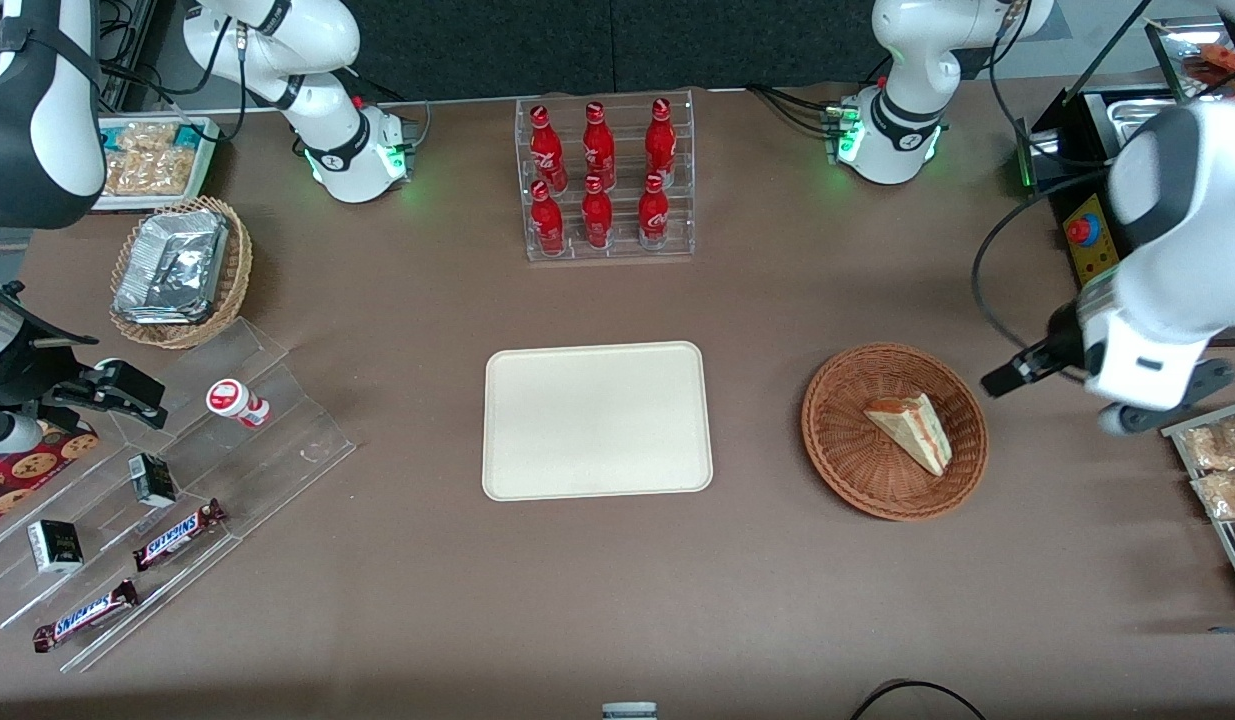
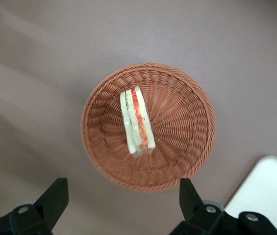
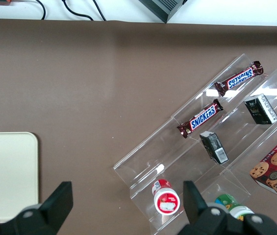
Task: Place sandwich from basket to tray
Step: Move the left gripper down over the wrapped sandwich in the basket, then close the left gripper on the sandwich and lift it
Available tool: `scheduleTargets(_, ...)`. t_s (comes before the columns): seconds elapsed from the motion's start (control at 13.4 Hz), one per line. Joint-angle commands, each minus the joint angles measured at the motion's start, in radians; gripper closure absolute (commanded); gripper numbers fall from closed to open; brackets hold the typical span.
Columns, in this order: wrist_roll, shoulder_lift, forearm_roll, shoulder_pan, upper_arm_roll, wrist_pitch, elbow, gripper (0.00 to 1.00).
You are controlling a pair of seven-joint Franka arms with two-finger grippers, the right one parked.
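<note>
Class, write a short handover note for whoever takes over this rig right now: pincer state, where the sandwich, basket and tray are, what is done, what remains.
Pincer: open, holding nothing, hovering above the basket, toward the working arm's end of the table.
Sandwich: lying in the basket, untouched.
Tray: bare, beside the basket at mid-table.
Done: approach only.
Left: descend, grasp the sandwich, lift, carry it to the tray, release.
</note>
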Motion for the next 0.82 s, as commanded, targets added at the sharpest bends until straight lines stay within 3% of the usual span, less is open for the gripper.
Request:
scheduleTargets(0.0,-0.171,-0.014,-0.001,0.0,-0.008,0.162,-0.158,0.0)
scheduleTargets(0.45,-0.246,0.106,0.001,-0.002,-0.008,0.46,-0.328,0.0)
scheduleTargets(0.74,-0.274,0.217,0.007,-0.002,-0.007,0.572,-0.335,0.0)
